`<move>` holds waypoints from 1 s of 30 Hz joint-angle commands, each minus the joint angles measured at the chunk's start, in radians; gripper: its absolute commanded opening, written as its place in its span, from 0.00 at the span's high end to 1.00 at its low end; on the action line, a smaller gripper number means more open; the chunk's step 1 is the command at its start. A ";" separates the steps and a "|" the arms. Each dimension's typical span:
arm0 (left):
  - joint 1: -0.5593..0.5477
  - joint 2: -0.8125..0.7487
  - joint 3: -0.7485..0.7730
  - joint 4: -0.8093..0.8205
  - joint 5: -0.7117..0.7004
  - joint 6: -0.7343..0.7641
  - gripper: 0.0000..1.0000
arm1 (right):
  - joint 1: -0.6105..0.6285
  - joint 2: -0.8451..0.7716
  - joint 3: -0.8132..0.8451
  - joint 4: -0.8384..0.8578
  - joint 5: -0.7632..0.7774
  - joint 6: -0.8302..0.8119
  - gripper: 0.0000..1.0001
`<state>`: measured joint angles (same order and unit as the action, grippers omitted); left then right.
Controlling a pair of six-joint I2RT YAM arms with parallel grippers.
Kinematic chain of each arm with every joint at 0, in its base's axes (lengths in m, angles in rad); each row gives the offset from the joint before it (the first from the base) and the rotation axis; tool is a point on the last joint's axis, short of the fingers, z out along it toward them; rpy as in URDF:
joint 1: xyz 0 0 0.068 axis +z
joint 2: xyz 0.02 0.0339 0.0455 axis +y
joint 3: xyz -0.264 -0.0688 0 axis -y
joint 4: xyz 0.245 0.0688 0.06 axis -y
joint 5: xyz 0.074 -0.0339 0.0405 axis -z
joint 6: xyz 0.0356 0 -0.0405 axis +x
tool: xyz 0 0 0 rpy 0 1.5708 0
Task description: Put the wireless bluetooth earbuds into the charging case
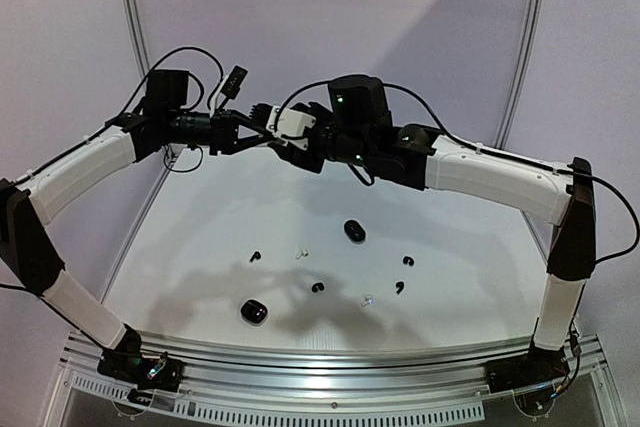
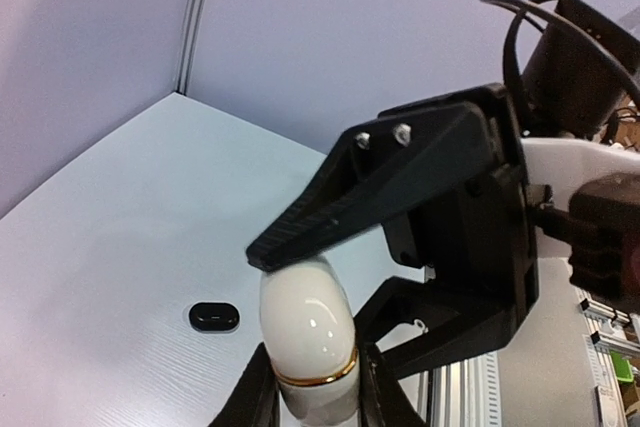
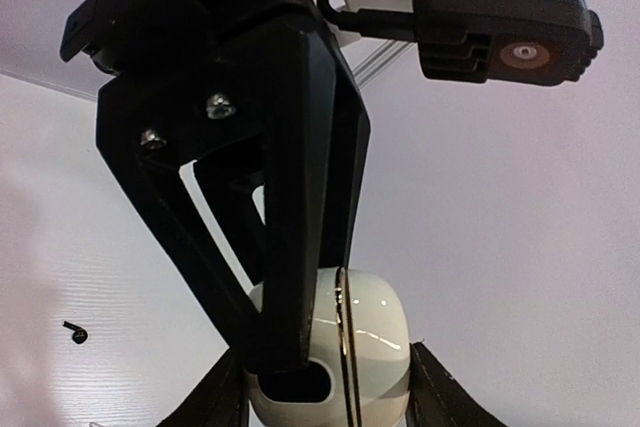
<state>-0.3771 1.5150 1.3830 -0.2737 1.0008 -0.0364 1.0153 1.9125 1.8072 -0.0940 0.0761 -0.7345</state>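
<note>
White counter with a straight far edge, pale lilac wall panels behind. Six earbuds lie scattered mid-counter, with black cases at 12 and 8 o'clock of them. Above, left pincer and right pincer both clench one white charging case.

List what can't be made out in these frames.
- White case: base cut off by the left wrist view's bottom edge, between the left gripper's fingers.
- Case contents: unseen in any view; the left gripper covers its front in the right wrist view.
- Right gripper: all but the fingertips cut off at the right wrist view's bottom edge, so its grip is unclear.
- White earbuds, top view: too small for detail.
</note>
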 commanded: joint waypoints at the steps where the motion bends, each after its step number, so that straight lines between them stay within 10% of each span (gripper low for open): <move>1: -0.009 -0.004 0.000 0.033 0.075 0.090 1.00 | 0.005 0.002 0.017 -0.001 -0.013 0.109 0.26; 4: 0.008 -0.013 -0.011 0.044 0.089 0.148 1.00 | -0.031 -0.028 0.019 -0.071 -0.145 0.201 0.02; 12: 0.026 -0.065 -0.090 0.095 0.128 0.405 1.00 | -0.115 -0.121 -0.061 -0.075 -0.545 0.509 0.02; 23: 0.025 -0.095 -0.127 0.107 0.219 0.446 1.00 | -0.125 -0.053 -0.014 -0.082 -0.633 0.607 0.46; 30: 0.026 -0.108 -0.150 0.149 0.240 0.402 1.00 | -0.125 -0.016 0.032 -0.126 -0.651 0.616 0.58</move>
<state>-0.3580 1.4300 1.2522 -0.1654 1.2083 0.3851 0.8898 1.8671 1.7985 -0.1768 -0.5499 -0.1368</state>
